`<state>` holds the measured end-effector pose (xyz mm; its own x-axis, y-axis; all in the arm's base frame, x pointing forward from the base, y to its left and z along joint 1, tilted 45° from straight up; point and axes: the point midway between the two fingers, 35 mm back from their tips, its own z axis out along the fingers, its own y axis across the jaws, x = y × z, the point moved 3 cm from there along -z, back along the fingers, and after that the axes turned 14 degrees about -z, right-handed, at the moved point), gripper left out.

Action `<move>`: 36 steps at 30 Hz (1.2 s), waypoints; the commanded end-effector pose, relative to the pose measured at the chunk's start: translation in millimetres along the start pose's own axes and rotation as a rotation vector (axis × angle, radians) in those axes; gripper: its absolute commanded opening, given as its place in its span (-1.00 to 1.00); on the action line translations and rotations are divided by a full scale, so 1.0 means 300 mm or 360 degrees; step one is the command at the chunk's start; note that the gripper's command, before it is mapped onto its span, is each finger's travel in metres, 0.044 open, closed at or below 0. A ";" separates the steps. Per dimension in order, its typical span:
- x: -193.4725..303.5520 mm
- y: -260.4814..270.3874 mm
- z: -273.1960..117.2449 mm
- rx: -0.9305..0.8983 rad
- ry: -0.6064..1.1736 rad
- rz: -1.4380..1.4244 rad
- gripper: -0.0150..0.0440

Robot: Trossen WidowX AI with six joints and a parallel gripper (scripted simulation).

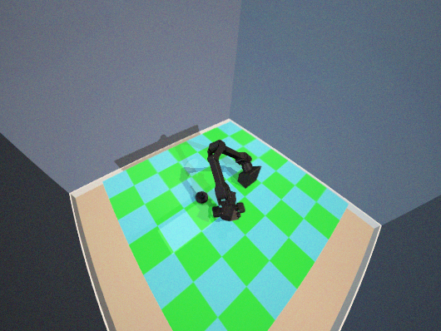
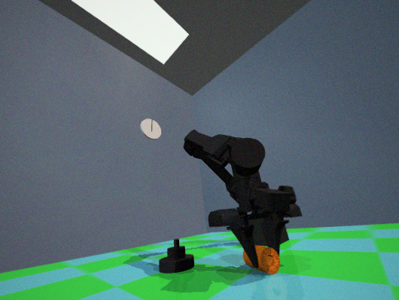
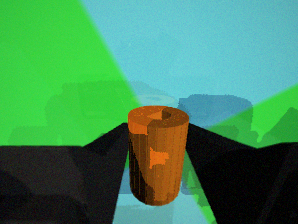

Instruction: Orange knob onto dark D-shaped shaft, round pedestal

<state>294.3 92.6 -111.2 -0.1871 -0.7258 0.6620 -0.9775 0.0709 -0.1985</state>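
The orange knob point(image 2: 269, 261) point(image 3: 159, 160) lies on its side at floor level in the exterior view, to the right of the pedestal. Its end face with the hole shows there and at the top of the knob in the wrist view. My gripper point(image 2: 267, 262) point(image 3: 155, 128) points down and is shut on the knob, one finger on each side of its round wall. The dark round pedestal point(image 1: 201, 197) point(image 2: 176, 263) stands upright with its thin shaft point(image 2: 176, 243) on top; the shaft is bare. In the top view the knob and the fingertips are hidden beneath the wrist.
The arm point(image 1: 216, 166) point(image 2: 246, 154) reaches over from its base point(image 1: 250, 178). The green and blue checkered mat point(image 1: 245, 266) lies on a tan table point(image 1: 97, 249) with a pale raised rim. A round clock point(image 2: 150, 129) hangs on the wall.
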 end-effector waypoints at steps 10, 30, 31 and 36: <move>0.057 0.015 -0.025 0.0074 -0.0335 0.0000 0.12; 0.146 0.038 -0.038 0.0192 -0.0818 -0.0003 0.12; 0.150 0.039 -0.038 0.0197 -0.0842 -0.0003 0.12; 0.172 0.045 -0.037 0.0226 -0.0958 -0.0004 0.12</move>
<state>274.1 67.5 -74.8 -0.0773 -0.9774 0.1970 -0.9514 0.0133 -0.3076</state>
